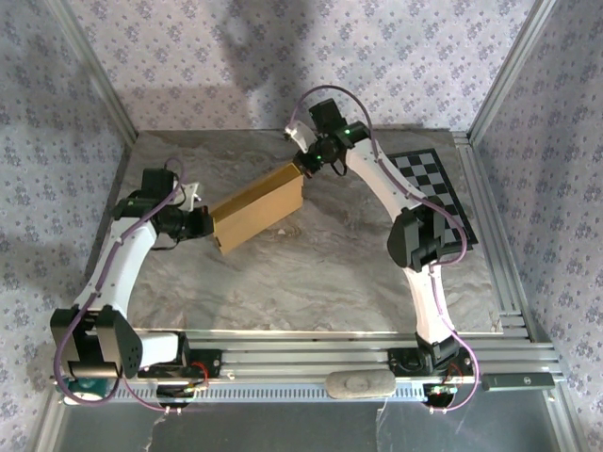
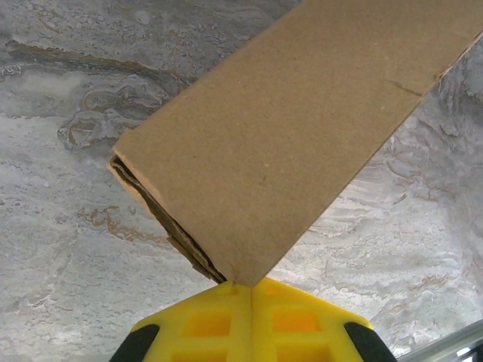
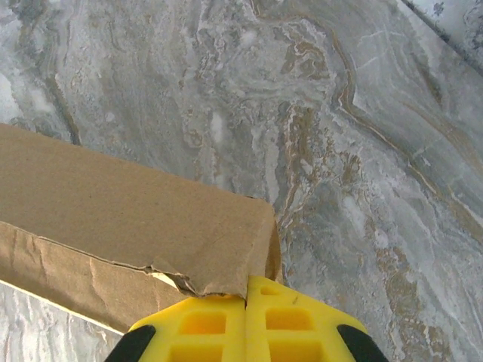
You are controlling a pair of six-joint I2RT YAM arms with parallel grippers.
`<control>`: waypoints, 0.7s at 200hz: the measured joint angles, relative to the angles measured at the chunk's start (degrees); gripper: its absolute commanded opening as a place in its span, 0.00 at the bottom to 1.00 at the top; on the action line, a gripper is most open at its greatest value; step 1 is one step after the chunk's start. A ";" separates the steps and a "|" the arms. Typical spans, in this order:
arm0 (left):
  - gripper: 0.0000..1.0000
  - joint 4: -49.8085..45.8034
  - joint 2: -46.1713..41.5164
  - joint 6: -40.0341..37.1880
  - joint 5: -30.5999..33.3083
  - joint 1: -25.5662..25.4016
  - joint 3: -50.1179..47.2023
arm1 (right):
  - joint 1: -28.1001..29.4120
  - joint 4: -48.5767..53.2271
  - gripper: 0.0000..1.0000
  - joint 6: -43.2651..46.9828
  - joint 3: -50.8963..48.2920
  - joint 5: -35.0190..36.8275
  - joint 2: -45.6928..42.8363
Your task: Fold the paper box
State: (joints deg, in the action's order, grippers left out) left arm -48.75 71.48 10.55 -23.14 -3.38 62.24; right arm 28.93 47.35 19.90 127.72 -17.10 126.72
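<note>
From above, we saw the paper box (image 1: 256, 209) held slantwise over the worktop (image 1: 330, 273), gripped at both ends — probably to steady it for folding. The left wrist view showed our left hand (image 2: 251, 290) pinched shut on one corner; the right wrist view, our right hand (image 3: 247, 290) clamped likewise.

The walls (image 1: 283, 56) have pale paper with small purple flowers. The table (image 1: 330, 282) top looks like grey stone with brown swirls. Silver metal rails (image 1: 311, 359) run along its near edge.
</note>
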 measured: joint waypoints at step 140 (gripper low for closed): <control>0.54 7.91 -25.29 46.93 10.14 -0.85 -7.30 | 1.79 -11.30 0.00 0.81 -17.64 1.95 -9.51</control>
State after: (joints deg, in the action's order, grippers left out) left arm -40.84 46.19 57.47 -12.99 -4.23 54.94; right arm 30.72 36.05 20.71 110.08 -15.16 117.21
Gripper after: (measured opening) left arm 0.490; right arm 0.041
